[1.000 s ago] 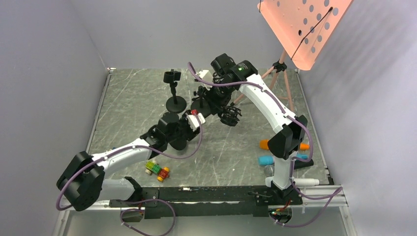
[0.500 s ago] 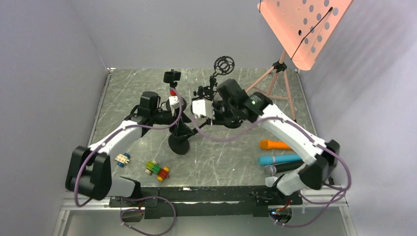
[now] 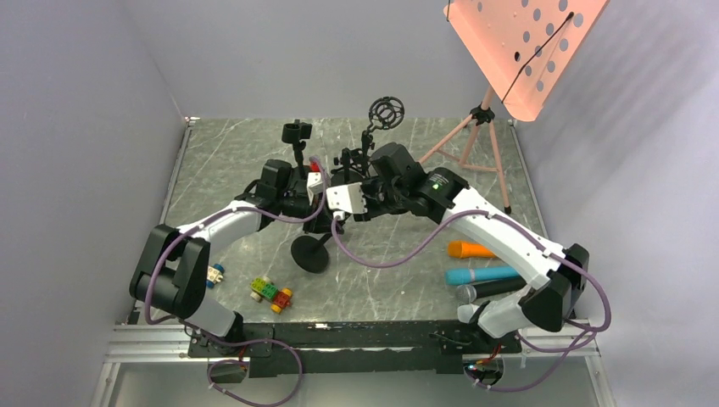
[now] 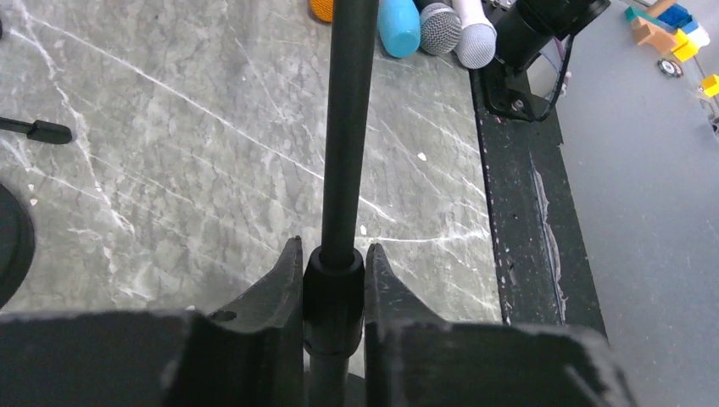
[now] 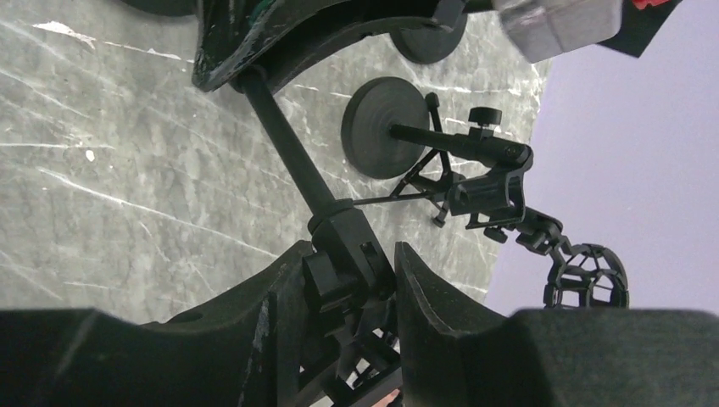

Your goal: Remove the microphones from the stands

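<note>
**While the stand is clamped by both grippers: separation step in hand**

Item: stand [image 3: 309, 253], black, held tilted over the table [image 3: 220, 170], with its round base low at front centre. Whether the base touches the table cannot be told.

Left gripper [image 4: 332, 254]: the jaws are drawn nearly together and pressed on either side of the collar [image 4: 333, 292] on the pole [image 4: 348, 127].

Right gripper [image 5: 349, 254]: the jaws are closed on the holder [image 5: 339, 229] at the pole's upper end.

Microphone: none can be made out in the holder, and whether one is seated there is hidden by the fingers. Four loose microphones [image 3: 475, 273] are laid on the table near the right arm's base.

Step, as judged: the pole is braced by the left arm so that the holder end can be worked by the right.

Next move, as judged: a firm hold on the pole is called for while the microphone is drawn out along the holder's axis, without the base being swung.

Views:
- **Top view:** the two grippers are merged into one dark mass and no grip can be read. The base, the pink music stand [image 3: 526, 42] and toy bricks [image 3: 271, 292] are shown here.
- **Left wrist view:** jaw contact on the collar is given by this view alone.
- **Right wrist view:** only here are the holder and a neighbouring shock-mount stand [image 5: 585, 275] shown close.
</note>
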### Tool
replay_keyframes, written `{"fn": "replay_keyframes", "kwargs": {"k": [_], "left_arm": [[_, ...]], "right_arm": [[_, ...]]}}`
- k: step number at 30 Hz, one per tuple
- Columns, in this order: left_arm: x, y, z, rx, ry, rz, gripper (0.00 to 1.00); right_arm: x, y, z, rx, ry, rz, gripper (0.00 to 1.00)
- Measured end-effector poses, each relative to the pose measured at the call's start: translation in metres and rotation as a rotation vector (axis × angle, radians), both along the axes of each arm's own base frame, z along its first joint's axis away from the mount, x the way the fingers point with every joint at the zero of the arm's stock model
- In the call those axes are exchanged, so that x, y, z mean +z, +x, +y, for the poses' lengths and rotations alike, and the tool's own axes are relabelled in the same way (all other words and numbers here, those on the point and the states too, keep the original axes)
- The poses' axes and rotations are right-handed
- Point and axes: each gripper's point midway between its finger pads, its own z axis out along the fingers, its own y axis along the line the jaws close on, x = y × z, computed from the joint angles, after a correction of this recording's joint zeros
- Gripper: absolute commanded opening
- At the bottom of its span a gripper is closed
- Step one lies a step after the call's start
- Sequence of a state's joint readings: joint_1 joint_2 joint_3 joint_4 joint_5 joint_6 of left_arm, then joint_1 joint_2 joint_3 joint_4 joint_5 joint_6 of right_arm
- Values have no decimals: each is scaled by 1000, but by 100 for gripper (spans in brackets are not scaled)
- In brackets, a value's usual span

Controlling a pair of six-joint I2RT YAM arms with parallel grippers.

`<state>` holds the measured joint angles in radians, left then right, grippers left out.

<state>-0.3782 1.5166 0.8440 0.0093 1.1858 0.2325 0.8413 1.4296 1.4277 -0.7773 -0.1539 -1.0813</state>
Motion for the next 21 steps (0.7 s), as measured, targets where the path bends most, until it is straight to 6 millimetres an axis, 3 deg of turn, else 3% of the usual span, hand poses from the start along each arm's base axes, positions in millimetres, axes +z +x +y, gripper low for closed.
{"fn": "replay_keyframes", "kwargs": {"k": [6, 11, 15, 18, 19, 21], "left_arm": [[3, 7, -5, 58, 58, -144, 0], [13, 45, 11, 493, 176, -556, 0], [9, 71, 14, 671, 289, -671, 0], [1, 75, 10, 692, 340, -663, 43], [0, 76, 11, 694, 346, -656, 54], [2, 76, 13, 696, 339, -628, 65]], "right_arm": [[6, 15, 0, -172, -4, 132, 0], [7, 50, 5, -489, 55, 467, 0], [-14, 68, -9, -702, 130, 704, 0], [-22, 68, -13, -758, 125, 749, 0], [-22, 67, -12, -760, 122, 747, 0], [-22, 65, -11, -755, 115, 742, 0]]}}
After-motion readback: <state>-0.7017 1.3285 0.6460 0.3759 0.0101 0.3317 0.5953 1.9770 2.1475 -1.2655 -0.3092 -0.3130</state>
